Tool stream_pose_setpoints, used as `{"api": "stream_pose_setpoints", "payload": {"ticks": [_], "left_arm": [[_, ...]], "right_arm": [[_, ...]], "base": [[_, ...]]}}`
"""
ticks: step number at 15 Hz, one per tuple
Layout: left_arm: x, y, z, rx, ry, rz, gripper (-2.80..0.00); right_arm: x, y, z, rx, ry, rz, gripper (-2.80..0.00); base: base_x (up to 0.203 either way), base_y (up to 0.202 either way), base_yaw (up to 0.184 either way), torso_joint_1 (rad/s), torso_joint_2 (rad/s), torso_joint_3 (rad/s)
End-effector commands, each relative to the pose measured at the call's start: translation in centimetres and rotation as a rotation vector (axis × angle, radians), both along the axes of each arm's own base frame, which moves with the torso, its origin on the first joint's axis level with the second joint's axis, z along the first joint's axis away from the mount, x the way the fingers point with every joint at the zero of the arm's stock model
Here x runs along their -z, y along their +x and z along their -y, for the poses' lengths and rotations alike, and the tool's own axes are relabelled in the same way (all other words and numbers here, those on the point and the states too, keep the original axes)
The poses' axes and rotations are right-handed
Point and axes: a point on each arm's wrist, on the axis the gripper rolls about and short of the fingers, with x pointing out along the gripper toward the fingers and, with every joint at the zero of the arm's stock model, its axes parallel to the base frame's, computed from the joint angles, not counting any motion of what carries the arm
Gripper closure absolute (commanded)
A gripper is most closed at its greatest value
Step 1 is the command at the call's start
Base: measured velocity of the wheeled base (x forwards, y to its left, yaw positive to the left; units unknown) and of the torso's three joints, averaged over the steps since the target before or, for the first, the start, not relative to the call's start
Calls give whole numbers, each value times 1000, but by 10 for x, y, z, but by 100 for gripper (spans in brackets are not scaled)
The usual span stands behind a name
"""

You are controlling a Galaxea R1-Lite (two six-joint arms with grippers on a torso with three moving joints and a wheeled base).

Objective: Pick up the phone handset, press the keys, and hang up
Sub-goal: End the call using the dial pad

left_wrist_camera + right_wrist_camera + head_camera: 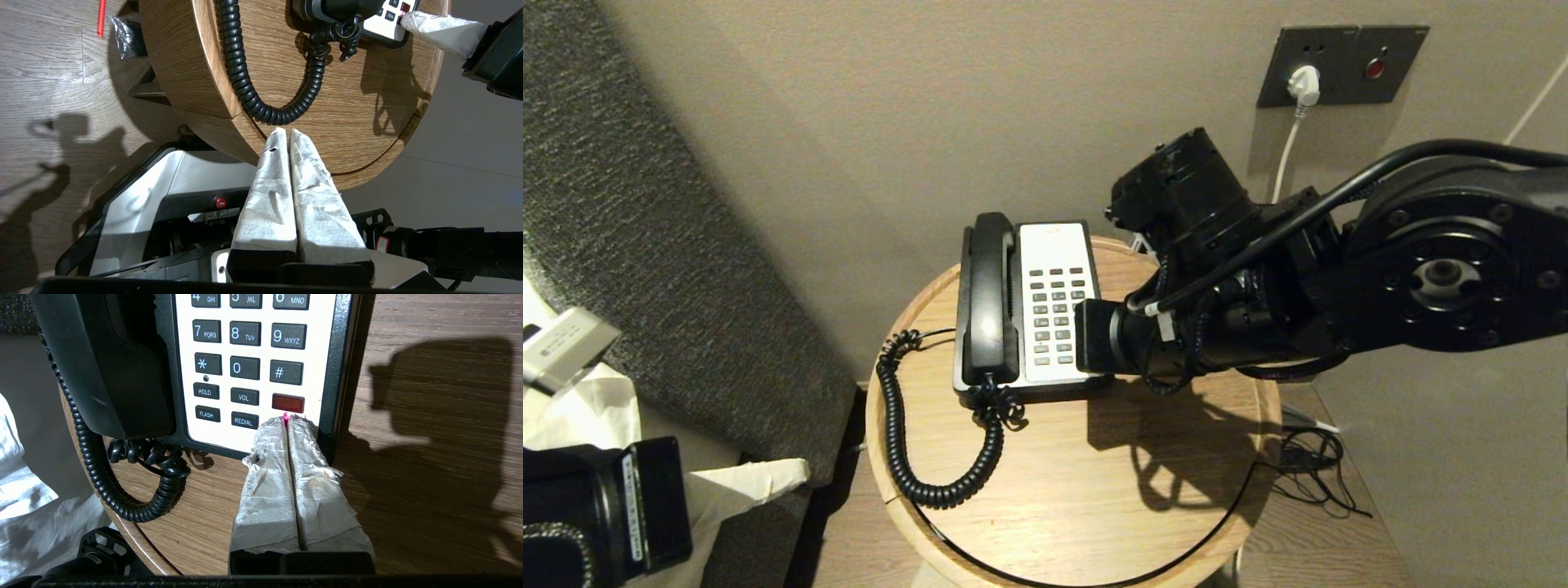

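The black phone handset (988, 302) lies in its cradle on the left side of the black-and-white phone base (1058, 245). The base stands on a round wooden table (1094, 490). The handset's coiled cord (898, 441) loops over the table's left edge. My right gripper (288, 421) is shut, with its white-wrapped tips on the keypad's near right corner, just below the red key (288, 403) and beside the REDIAL key (244, 421). A pink glow shows between the tips. The handset (110, 363) sits left of the keys. My left gripper (284, 132) is shut and empty, off the table's near left rim.
A wall socket with a white plug (1304, 82) is behind the table. Thin black cables (1311, 465) lie on the floor to its right. Grey upholstery (645, 245) fills the left side. My own base (163, 183) is below the left gripper.
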Motion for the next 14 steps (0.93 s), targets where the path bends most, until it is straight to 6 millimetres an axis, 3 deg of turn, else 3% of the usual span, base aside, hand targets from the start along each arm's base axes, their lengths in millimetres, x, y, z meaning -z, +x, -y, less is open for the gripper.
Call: {"api": "stream_pose_setpoints", "payload": {"ticks": [1,6,9,14], "left_arm": [[1,0,0,-3,1,-7,0],[3,0,0,-2,5,-11,0],[2,-1,-1,-2,1,-5,0],[9,-1,-1,-7,3,-8,0]], "right_arm": [[3,0,0,1,-8,-8,0],[6,1,-1,1,-11,-10,0],[-8,-7,2,-7,16,16,0],[-35,-27,26,-1,66,60,0]], "base": [[0,0,0,0,0,0],[0,0,0,0,0,0],[0,0,0,0,0,0],[0,0,0,0,0,0]]}}
